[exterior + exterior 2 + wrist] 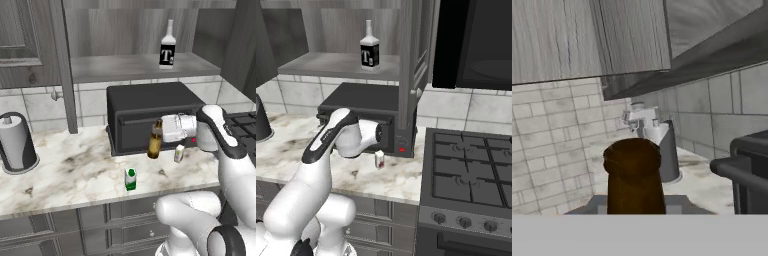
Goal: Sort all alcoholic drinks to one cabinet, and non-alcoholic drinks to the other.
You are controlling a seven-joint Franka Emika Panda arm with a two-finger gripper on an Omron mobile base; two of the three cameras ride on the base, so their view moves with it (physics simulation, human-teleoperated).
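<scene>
Landmark is the black toaster oven point(150, 117) at the back of the marble surface point(60, 172), read left to right in the left base view. Far left of the oven, paper towel roll point(15, 142) on a dark holder, upright, close to the tiled wall. Closer to the oven, in front of its left corner and near the surface's front edge, small green-and-white container point(130, 179), upright, standing free. Right at the oven's front face, brown beer bottle point(155, 140), upright, its base looks slightly off the surface but hard to be sure. Gripper point(161, 129) comes in sideways from the right and is closed on the beer bottle's neck and shoulder; fingers mostly hidden by the bottle. Hand view looks along the bottle, brown top point(632, 156) dead centre, paper towel holder point(662, 150) behind it, oven edge point(744, 170) at right. Just right of the bottle, in front of the oven's right end, small white carton point(178, 153), upright on the surface, apart from the bottle; in the right base view it has a red mark point(379, 160). Above the oven, on the open cabinet shelf point(125, 65), white bottle with black "T" label point(167, 47), upright, over the oven's right half, alone there. Right of the oven, black stove point(471, 175) butts against the surface.
</scene>
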